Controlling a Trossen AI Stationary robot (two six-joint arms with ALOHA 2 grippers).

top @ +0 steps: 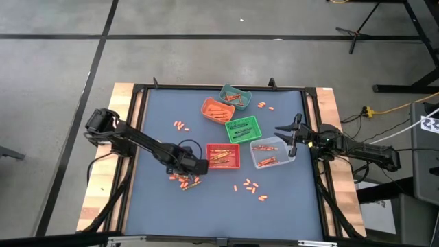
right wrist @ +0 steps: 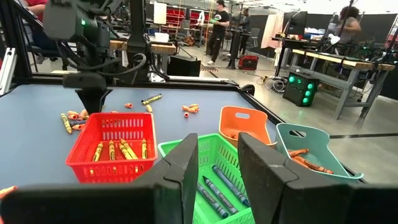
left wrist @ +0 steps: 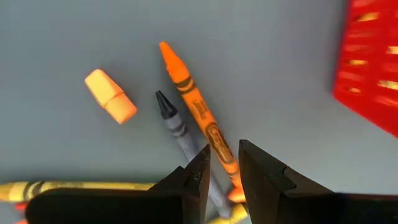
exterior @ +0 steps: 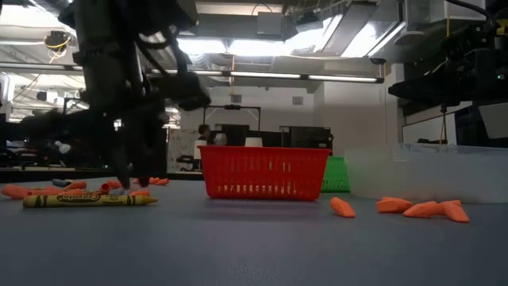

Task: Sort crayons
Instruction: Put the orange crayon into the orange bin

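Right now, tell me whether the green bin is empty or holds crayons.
Holds crayons. The right wrist view shows several dark bluish crayons lying on the floor of the green bin; the high view shows dark sticks inside it too.

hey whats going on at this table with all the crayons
Two dark robot arms are sorting crayons into small plastic bins. The left gripper is down on the blue-grey table beside the red mesh bin, its open fingers straddling an orange crayon that lies next to a grey crayon; nothing is lifted yet. The right gripper waits, empty, by the clear bin. Loose crayons still lie scattered around.
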